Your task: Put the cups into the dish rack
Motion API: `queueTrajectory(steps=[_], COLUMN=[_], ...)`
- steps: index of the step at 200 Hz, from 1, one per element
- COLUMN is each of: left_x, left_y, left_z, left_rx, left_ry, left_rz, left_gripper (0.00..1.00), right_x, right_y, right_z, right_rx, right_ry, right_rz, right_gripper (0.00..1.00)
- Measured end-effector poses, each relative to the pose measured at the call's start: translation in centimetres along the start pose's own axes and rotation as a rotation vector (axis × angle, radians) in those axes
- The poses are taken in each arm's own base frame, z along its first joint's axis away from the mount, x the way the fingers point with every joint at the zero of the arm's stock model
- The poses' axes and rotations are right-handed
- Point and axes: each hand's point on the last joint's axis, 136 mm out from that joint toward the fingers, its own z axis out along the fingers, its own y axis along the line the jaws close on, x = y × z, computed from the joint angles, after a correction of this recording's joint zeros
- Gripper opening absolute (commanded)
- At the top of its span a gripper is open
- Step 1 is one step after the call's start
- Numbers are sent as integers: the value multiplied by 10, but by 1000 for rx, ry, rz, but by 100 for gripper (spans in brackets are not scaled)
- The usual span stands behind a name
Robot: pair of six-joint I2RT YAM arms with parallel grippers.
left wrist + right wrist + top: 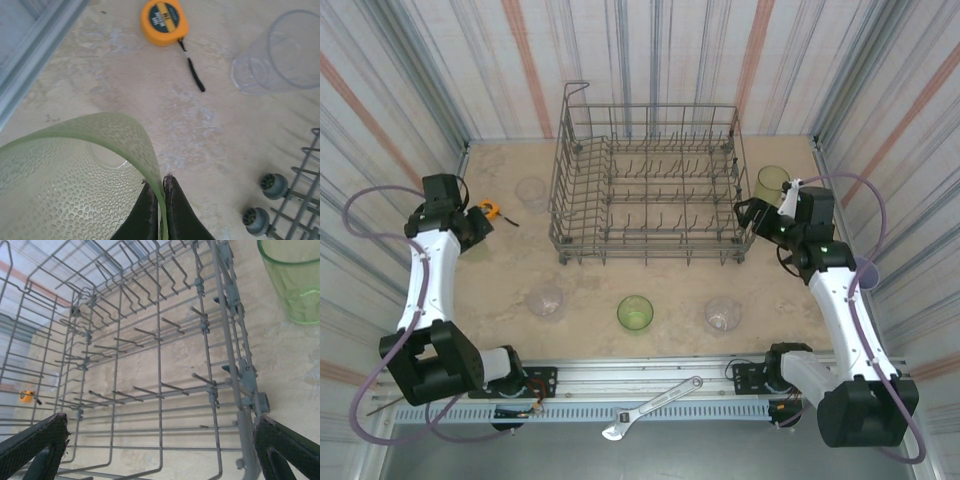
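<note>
Overall: pale table (pixel 590 285) seen from above, with a rack (pixel 650 243) at mid-far and an arm at each near corner.
Rack: grey wire basket with rows of upright tines, standing flat on the table; every cup seen is outside it.
Left gripper (pixel 160 186): clenched on the rim of the held cup (pixel 75 180), one finger inside the wall and one outside, over the table's left side.
Held cup: translucent yellow-green, dimpled, its mouth tilted toward the wrist camera.
Right gripper (pixel 160 422): jaws spread wide with nothing between them, just beside the rack's right end and facing its wires.
Right cup (pixel 772 183): yellow-green, upright, just beside the rack's far right corner.
Far clear cup (pixel 532 190): left of the rack, near the tape (pixel 164 21).
Near row, left to right: clear cup (pixel 545 300), green cup (pixel 634 313), second clear cup (pixel 722 314), all upright and well apart.
Tape: orange measure on the table, just beyond the left gripper.
Wrench (pixel 650 408): lying at the near edge between the arm bases.
</note>
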Motion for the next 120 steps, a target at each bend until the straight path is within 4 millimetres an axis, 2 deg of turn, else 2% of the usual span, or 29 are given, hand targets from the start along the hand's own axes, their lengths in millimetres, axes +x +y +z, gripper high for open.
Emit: queueTrajectory(steps=[40,75,120], left_x=[-13,-26,-42], left_y=[-15,-39,-60], left_z=[2,4,-7], left_rx=[61,171,282], left_ry=[-8,12,-46], left_rz=[32,31,10], left_gripper=[0,0,0], right_x=[-4,-11,-1], right_y=[33,57,76], right_z=[5,11,21], right_rx=[-37,-52,-63], right_ry=[11,11,44], right_rz=[-55,-96,-137], right_gripper=[99,99,99])
